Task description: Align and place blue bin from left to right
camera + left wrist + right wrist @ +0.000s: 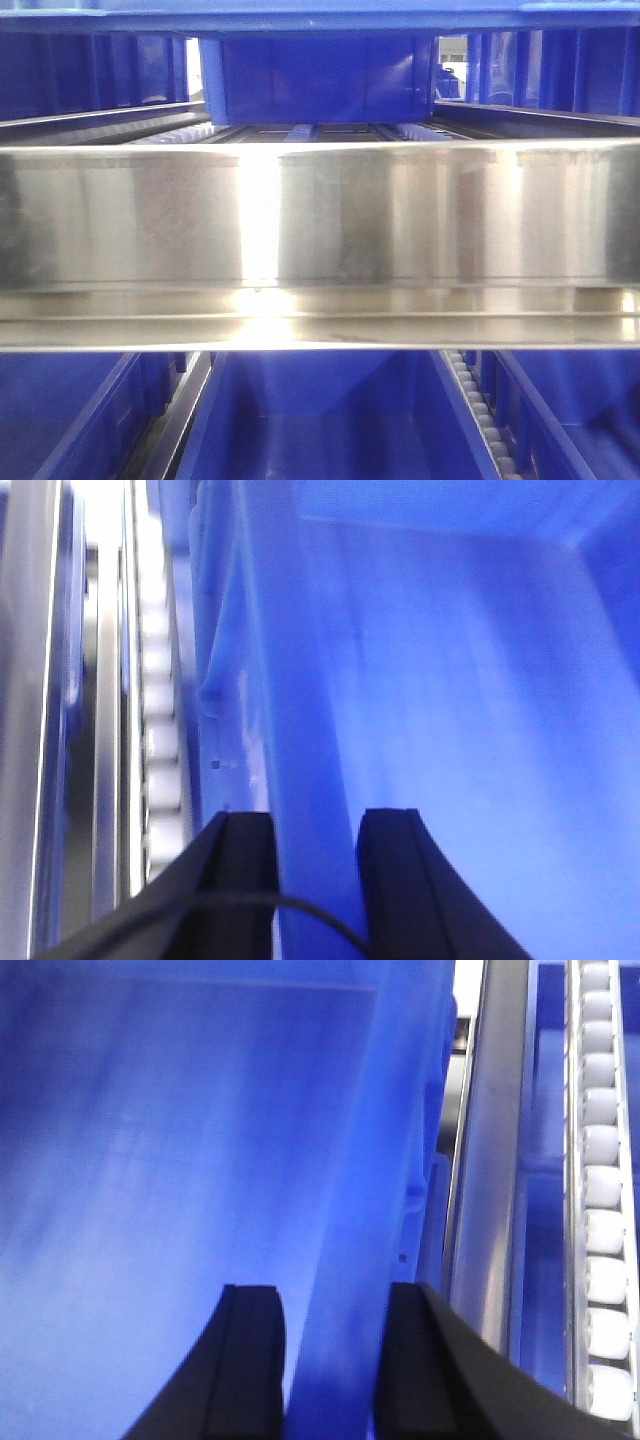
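L wrist view: left tool (315, 825) straddles the L side wall of the blue bin (450, 680). One black finger (245, 850) is on the outside, the other inside, and both sit flush against the wall w/ no gap seen, so the tool is narrow and clamped on the bin wall. A thin black cable (300, 910) crosses in front of the fingers. Outside the wall are a roller track (155, 730) and steel rails (30, 730), running alongside.

R wrist view: right tool (328, 1295) does the same on the bin's R side wall (370, 1110), fingers either side and pressed to it, narrow and holding the wall. A steel rail (480, 1160) is just beside the wall, then a 2nd roller track (600, 1210) w/ white rollers.

Front view: a wide steel beam (320, 230) spans the middle and blocks most of the frame; no tools visible here. Below it is a blue bin interior (320, 430), lower centre, w/ a roller track (480, 410) on its R. Can't tell for sure if that's the held bin. Above the beam another bin (310, 75) sits farther back on the shelf, centred.
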Controlling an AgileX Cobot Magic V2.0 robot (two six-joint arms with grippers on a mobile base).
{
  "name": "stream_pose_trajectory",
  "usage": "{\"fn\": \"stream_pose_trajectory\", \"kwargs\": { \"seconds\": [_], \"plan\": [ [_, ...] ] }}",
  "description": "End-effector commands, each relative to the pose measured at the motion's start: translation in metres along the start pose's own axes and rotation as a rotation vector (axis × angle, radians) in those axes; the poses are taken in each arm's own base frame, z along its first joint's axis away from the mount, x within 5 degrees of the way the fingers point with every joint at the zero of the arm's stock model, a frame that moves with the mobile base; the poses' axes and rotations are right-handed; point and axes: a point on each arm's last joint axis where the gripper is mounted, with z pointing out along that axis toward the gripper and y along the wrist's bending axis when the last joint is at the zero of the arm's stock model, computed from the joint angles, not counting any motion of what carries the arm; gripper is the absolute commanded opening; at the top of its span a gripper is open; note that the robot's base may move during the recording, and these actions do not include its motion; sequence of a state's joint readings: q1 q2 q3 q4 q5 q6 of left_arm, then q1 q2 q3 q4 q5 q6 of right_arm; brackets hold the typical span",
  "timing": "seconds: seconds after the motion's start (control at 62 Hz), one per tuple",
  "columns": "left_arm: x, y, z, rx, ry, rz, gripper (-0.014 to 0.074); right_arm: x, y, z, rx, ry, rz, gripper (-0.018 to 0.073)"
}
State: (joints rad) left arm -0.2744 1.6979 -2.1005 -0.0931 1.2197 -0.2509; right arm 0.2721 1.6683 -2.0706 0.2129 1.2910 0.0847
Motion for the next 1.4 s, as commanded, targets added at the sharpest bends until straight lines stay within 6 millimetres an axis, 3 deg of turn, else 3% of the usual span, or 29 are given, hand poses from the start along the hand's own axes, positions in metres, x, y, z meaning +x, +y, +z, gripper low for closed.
{"fn": "stream_pose_trajectory", "kwargs": {
  "seconds": [0.0, 0.581, 1.387],
  "plan": [
    [-0.016, -0.02, -0.019, 0.16, -0.2, -0.018, 0.0013, -0.005, 0.02, -0.017, -0.145, -0.096, -0.01, -0.0079],
    [-0.036, -0.024, -0.026, 0.216, -0.435, -0.031, 0.0013, -0.005, 0.02, -0.017, -0.145, -0.096, -0.01, -0.0079],
    [-0.038, -0.024, -0.027, 0.222, -0.459, -0.033, 0.0013, -0.005, 0.02, -0.017, -0.145, -0.096, -0.01, -0.0079]
  ]
}}
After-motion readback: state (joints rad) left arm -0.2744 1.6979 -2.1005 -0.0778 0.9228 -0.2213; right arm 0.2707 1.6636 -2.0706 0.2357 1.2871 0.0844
